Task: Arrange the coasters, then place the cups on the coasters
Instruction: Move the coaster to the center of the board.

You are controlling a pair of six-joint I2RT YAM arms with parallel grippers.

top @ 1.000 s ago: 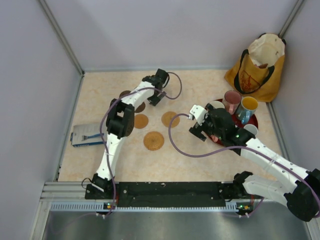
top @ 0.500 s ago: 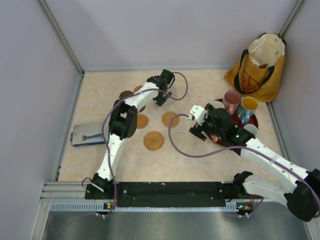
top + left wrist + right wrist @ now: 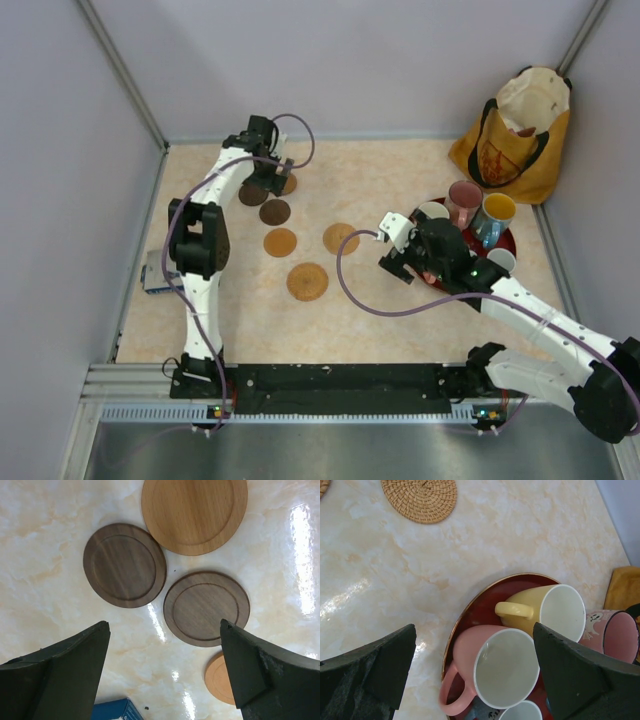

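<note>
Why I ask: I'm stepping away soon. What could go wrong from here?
1. The pink cup, the yellow cup and others crowd the red tray under the open right gripper. Closing on one could knock a neighbour over.
2. Under the open left gripper, a dark coaster and its dark neighbour lie flat and close together on the glossy table. The fingers may slip or drag the wrong one.

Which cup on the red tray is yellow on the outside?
The pale yellow cup, standing right beside the pink cup. The blue cup is yellow only on the inside.
</note>
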